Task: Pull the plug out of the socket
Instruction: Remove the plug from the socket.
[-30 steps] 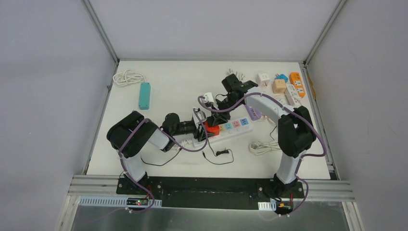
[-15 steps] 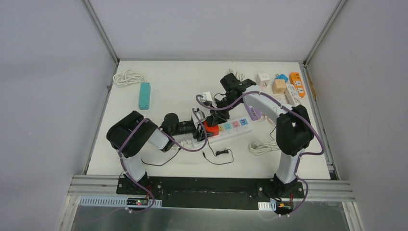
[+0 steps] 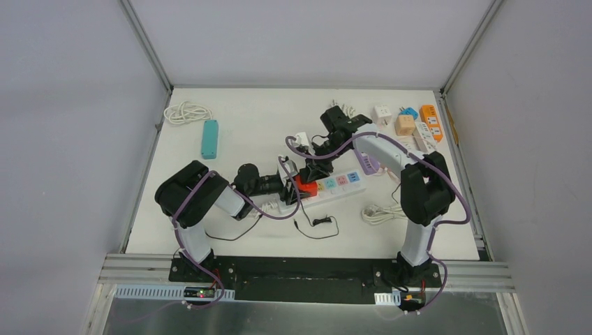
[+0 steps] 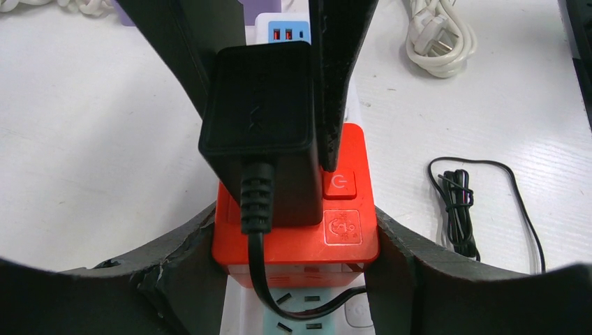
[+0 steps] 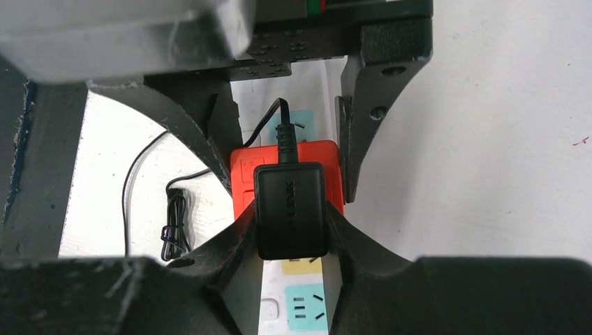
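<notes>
On the far left of the table (image 3: 244,112) lies a coiled white cord (image 3: 187,112), with a teal power strip (image 3: 209,138) just beside it, both well apart from where I am working. My left gripper (image 3: 291,184) reaches in low from the left. Its jaws are clamped on the two sides of the red socket block (image 4: 293,241), which sits on the white power strip (image 3: 338,183) near the middle of the table. The black plug (image 4: 258,125) stands in that block, its body flush against the red face right beside the power button (image 4: 339,183). Its lead (image 4: 255,269) runs down over the red edge toward my left wrist; I cannot see the pins. My right gripper (image 5: 291,234) comes in from the far side with its jaws closed on the plug, one finger (image 5: 225,257) pressed to each flank. On the near side of the strip a thin black wire (image 3: 317,223) lies loose, and further right sits a bundle of white cable (image 3: 380,211). In the far right corner are a white adapter (image 3: 381,112), a blue adapter (image 3: 408,112), a tan cube (image 3: 405,124) and an orange strip (image 3: 431,120), close together.
</notes>
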You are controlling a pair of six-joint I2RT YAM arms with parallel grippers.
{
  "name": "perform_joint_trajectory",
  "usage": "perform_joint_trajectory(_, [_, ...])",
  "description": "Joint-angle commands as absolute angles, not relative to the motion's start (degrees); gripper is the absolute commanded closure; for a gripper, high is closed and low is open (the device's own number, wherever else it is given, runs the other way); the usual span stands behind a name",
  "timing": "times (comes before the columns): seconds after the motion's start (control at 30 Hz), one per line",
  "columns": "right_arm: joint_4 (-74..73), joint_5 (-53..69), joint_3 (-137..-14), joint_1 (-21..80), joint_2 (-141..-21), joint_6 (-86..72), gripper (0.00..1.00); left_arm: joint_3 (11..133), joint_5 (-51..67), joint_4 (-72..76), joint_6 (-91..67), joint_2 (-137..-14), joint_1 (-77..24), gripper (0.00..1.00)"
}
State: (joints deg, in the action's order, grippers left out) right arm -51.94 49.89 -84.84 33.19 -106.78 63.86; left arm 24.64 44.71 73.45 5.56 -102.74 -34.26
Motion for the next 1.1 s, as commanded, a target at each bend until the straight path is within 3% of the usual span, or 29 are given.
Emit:
perform_joint_trajectory(0.0, [-53.2,49.4,-91.5,36.8,-106.7,58.7,1.0,23.8,45.4,71.7,5.8,-103.9,-33.3,1.0])
perform_joint_trajectory(0.2, [-53.4,49.1,-92.3,38.0,-107.6,56.9,1.0,23.8,45.5,71.5,5.8,-104.0,-33.1,1.0])
perform_joint_trajectory(0.63, [-54.9,51.1,-82.7,29.6,-103.7,62.8,1.0,23.4,46.4,71.7,6.0,-103.7,-32.3,1.0])
perform_joint_trajectory(1.07, [-52.7,48.9,-95.1,39.4,-108.0,52.4,1.0,24.1,46.9,71.4,5.8,-104.3,-32.2,1.0])
